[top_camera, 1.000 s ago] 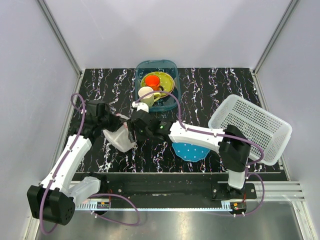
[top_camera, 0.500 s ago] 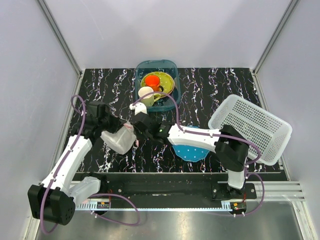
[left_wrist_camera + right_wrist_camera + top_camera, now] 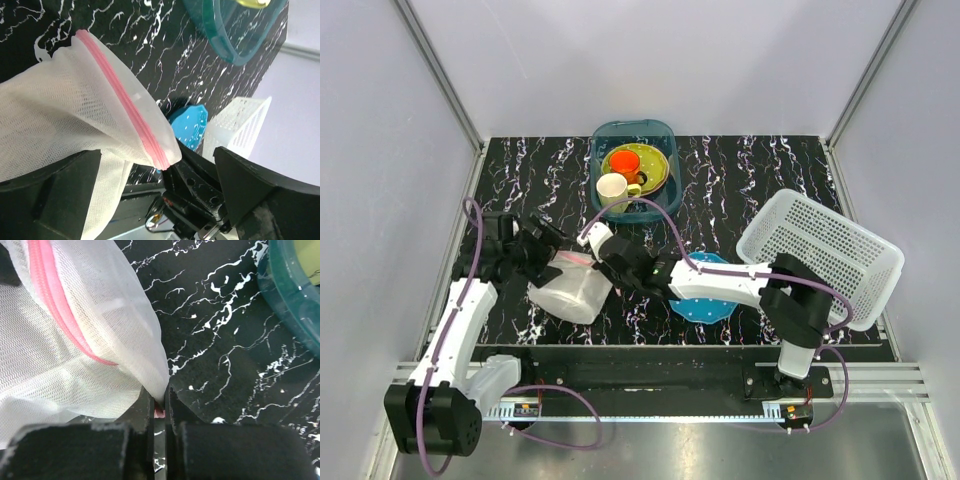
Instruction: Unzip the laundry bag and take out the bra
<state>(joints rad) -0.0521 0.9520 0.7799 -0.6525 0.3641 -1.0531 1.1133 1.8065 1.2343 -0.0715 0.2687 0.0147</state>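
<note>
- The bag [image 3: 570,292] is held up over the table [image 3: 740,190] at front left, between the two grippers and left of the blue plate [image 3: 705,303].
- The right gripper [image 3: 159,407] is nearly closed. Its fingers pinch the bag's corner, with a small pink piece at the end of the zipper [image 3: 55,315] between them.
- The left gripper [image 3: 545,258] is at the bag's far left edge. Its fingers are wide apart: the mesh lies against one finger, and the other finger does not touch it.
- The zipper looks closed along the part that shows.
- The mesh hides what is inside.
- The white basket [image 3: 820,255] stands well apart at the right, and the teal tub [image 3: 635,125] at the back.
</note>
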